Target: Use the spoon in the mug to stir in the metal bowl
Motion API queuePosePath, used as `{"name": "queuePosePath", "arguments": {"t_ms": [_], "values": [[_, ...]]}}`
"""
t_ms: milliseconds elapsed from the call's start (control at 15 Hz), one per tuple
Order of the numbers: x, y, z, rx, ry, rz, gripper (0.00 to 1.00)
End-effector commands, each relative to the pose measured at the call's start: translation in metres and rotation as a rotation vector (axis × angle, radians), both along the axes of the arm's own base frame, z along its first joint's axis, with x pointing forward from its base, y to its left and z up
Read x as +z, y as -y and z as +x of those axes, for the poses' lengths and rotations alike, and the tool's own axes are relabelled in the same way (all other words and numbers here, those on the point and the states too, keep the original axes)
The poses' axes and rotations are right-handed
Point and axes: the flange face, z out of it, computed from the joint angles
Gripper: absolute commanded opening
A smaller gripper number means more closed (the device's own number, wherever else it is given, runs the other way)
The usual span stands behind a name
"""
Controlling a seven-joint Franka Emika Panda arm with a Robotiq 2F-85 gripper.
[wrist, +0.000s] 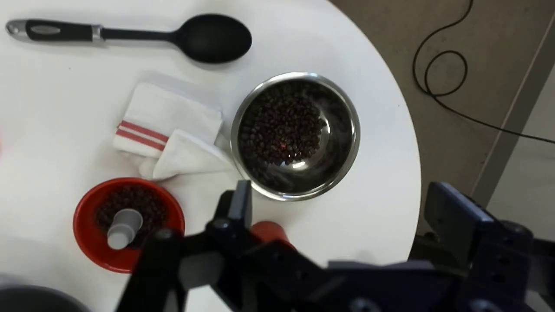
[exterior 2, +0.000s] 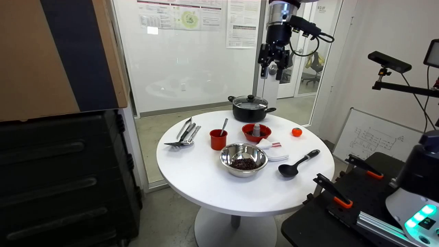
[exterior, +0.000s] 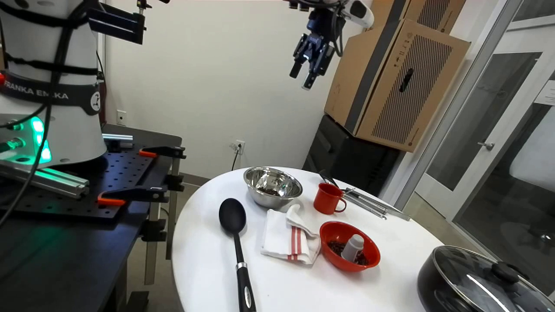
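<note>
The small red mug (exterior: 326, 198) stands upright on the round white table, and its body shows in an exterior view (exterior 2: 218, 142). The thin metal handle of the spoon (exterior 2: 224, 126) sticks up out of it, tilted; its head is hidden inside. In the wrist view the mug (wrist: 269, 231) is mostly covered by my gripper. The shiny metal bowl (exterior: 272, 201) stands beside the mug and holds dark beans; it also shows in the wrist view (wrist: 352, 149). My gripper (exterior: 300, 79) is open and empty, high above the table in both exterior views (exterior 2: 272, 76).
A red bowl (exterior 2: 252, 138) with beans and a pale cup (exterior 2: 256, 129) stands near a folded towel (exterior: 282, 236). A large black spoon (exterior: 233, 216), metal utensils (exterior 2: 185, 135), a lidded pot (exterior 2: 249, 115) and a tomato (exterior 2: 297, 132) lie around. Cardboard boxes (exterior: 396, 86) stand behind.
</note>
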Motion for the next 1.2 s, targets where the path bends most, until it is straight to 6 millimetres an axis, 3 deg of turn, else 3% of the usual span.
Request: {"name": "queuePosePath", "arguments": {"t_ms": [0,133,200,667,1133], "values": [[0.006,-0.001,0.058,-0.054,0.058,-0.015,1.00],[0.013,0.000,0.064,-0.109,0.073,-0.007,1.00],[0.004,0.000,0.052,-0.061,0.057,-0.006,1.00],[0.004,0.001,0.061,-0.091,0.067,-0.013,1.00],[-0.026,0.046,0.109,0.204,0.125,0.034,1.00]]}}
